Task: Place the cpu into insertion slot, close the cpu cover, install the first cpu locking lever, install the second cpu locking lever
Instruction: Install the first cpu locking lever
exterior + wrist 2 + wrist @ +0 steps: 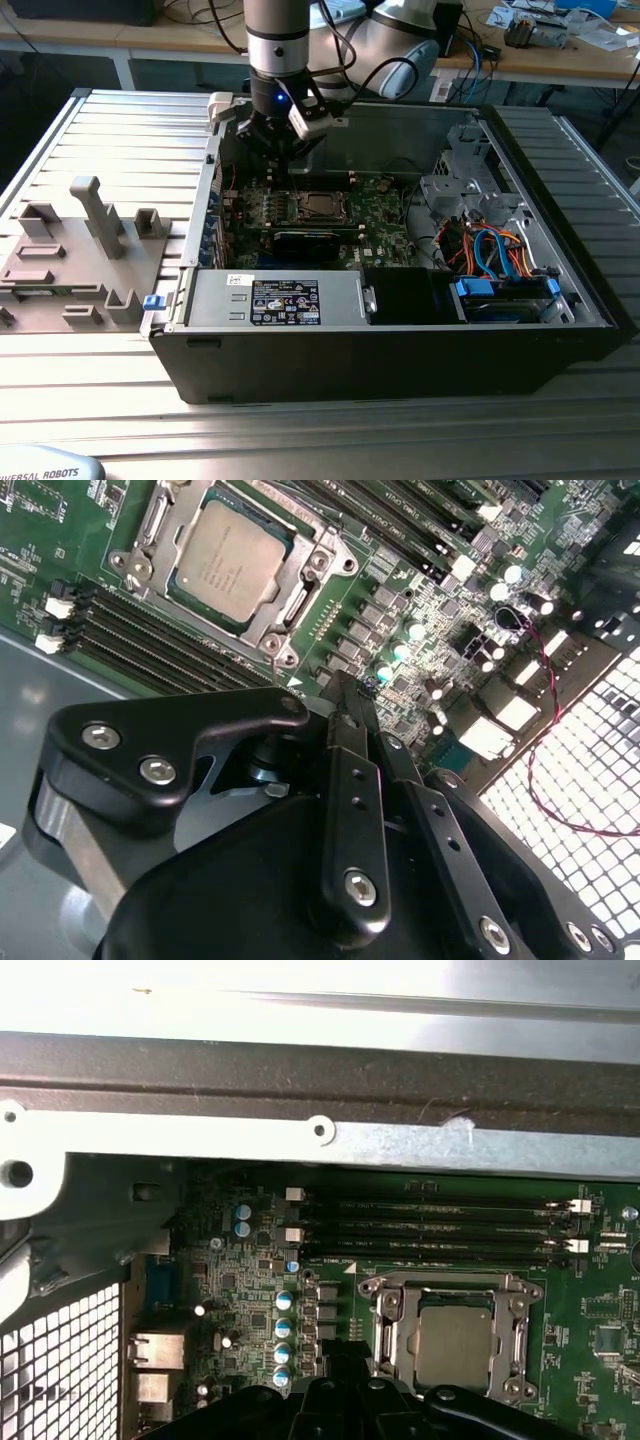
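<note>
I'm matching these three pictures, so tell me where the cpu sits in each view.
Exterior view: the cpu sits mid-motherboard inside the open case, just below the gripper.
Second wrist view: cpu, in its metal frame, beyond the gripper.
First wrist view: cpu, beside the gripper.
Shared landmark: the long black memory slots alongside the socket.

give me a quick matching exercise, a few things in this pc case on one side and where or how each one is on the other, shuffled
Things:
1. cpu
2. cpu cover
3. end effector
4. memory slots

Places or states:
A. long dark rows lying beside the socket on the green board
B. closed down as a metal frame around the chip
C. hovers above the board next to the socket, holding nothing
D. seated in the insertion slot, dull silver top facing up

Pairs: 1-D, 2-B, 3-C, 4-A
</note>
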{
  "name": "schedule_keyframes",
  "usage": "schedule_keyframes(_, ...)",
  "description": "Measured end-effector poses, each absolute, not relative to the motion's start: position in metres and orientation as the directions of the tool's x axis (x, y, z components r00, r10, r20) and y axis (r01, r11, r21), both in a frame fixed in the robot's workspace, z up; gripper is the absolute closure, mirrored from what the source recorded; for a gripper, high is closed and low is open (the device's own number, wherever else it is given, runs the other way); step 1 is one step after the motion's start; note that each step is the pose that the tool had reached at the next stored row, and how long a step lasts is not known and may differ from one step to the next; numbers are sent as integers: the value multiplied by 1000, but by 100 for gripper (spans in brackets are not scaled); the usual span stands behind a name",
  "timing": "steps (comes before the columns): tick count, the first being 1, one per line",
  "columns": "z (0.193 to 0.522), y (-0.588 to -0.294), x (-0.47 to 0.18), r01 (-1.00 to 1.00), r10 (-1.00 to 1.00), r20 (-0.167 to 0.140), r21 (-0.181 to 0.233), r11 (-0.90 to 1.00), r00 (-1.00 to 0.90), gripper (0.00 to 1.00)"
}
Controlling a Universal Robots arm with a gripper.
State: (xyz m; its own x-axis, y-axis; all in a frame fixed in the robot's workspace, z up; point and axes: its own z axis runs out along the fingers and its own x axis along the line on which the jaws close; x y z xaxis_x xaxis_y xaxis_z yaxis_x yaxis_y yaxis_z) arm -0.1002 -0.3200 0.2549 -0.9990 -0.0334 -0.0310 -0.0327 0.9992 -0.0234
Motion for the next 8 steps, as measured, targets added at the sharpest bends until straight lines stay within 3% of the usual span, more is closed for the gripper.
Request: schedule_keyframes(8, 255, -320, -102, -33, -33, -31, -23, 999, -999, 89)
